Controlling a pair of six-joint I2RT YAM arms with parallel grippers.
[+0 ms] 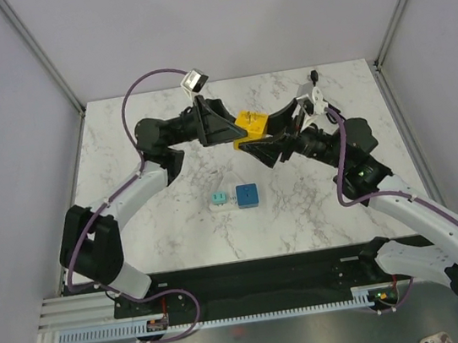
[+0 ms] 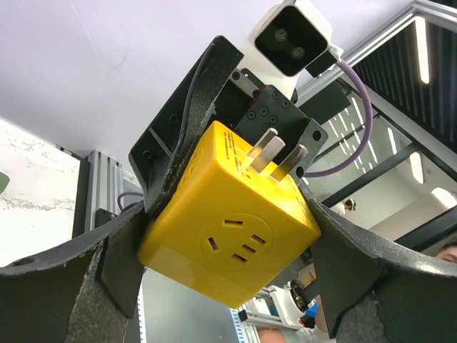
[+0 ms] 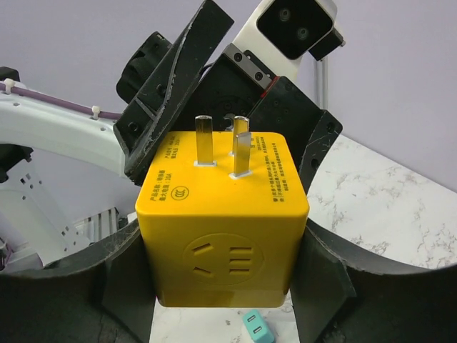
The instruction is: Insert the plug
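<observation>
We see L gripper clamped on the yellow plug cube, mid-air over the table. R gripper flanks it from 4 o'clock; it's gripping too. Teal block & blue block lie at its 6 o'clock

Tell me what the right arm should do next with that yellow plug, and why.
Probably keep the right gripper firmly closed on the plug. Its fingers flank the cube's sides, while the left gripper clamps it off the table between the two arms. A secure second hold seems needed before the left one lets go.
</observation>
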